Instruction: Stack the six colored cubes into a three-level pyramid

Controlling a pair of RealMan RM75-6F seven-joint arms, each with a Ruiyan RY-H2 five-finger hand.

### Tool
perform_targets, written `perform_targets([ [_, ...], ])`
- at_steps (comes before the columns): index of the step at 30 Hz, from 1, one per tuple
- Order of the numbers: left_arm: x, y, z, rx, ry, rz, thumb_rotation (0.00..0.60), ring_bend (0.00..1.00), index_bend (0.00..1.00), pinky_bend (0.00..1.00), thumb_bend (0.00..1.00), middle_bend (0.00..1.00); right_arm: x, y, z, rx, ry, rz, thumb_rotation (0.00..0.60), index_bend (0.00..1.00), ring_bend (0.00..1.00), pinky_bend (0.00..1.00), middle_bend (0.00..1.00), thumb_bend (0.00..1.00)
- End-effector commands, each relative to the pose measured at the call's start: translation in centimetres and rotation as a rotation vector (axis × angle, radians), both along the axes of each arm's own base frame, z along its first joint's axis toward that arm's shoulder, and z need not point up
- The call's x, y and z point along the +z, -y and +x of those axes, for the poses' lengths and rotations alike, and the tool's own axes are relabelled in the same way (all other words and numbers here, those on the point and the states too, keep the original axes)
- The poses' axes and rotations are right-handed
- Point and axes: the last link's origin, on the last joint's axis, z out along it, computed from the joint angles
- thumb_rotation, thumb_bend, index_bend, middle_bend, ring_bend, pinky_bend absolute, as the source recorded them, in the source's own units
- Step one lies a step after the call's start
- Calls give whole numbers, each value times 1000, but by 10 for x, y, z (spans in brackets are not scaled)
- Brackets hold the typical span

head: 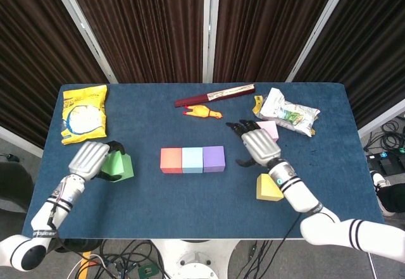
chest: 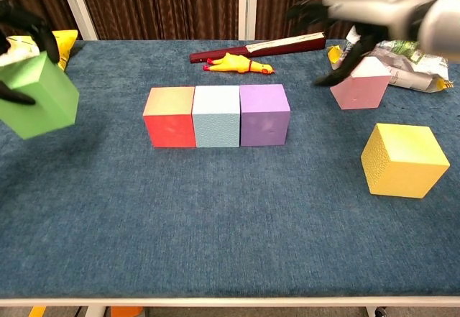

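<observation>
While left robot hand (head: 90,159) grips green cube (head: 118,166) aloft, right robot hand (head: 257,147) spread empty over pink cube (chest: 359,86).

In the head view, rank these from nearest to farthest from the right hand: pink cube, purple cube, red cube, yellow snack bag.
From the right hand:
1. Pink cube, just behind it, partly hidden by the hand.
2. Purple cube, to its left, right end of the row.
3. Red cube, left end of the row.
4. Yellow snack bag, far left rear of the table.

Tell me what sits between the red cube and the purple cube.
The light blue cube sits between the red cube and the purple cube, touching both in one row. The chest view shows it best.
</observation>
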Motion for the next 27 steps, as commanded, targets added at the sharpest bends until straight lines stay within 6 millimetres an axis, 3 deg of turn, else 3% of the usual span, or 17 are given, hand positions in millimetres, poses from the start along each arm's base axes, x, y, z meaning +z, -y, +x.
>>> perform_targets([
  [1, 11, -4, 21, -51, 17, 5, 600, 846, 398, 801, 1, 415, 40, -12, -26, -22, -8, -75, 600, 0, 47, 87, 142, 128],
  [6, 18, -15, 57, -110, 24, -9, 600, 846, 395, 801, 1, 412, 75, -19, -47, -56, -10, -144, 600, 0, 47, 87, 146, 128],
  [10, 12, -27, 90, -133, 11, -51, 600, 846, 389, 800, 0, 408, 94, -22, -57, -74, -11, -178, 600, 0, 47, 87, 149, 128],
  [19, -22, -49, 144, -156, -63, -86, 600, 846, 388, 802, 0, 404, 106, -27, -73, -103, -14, -196, 600, 0, 47, 87, 151, 127],
  [27, -54, -57, 174, -142, -111, -120, 600, 847, 388, 802, 0, 402, 110, -28, -85, -131, -7, -201, 600, 0, 46, 87, 152, 128],
])
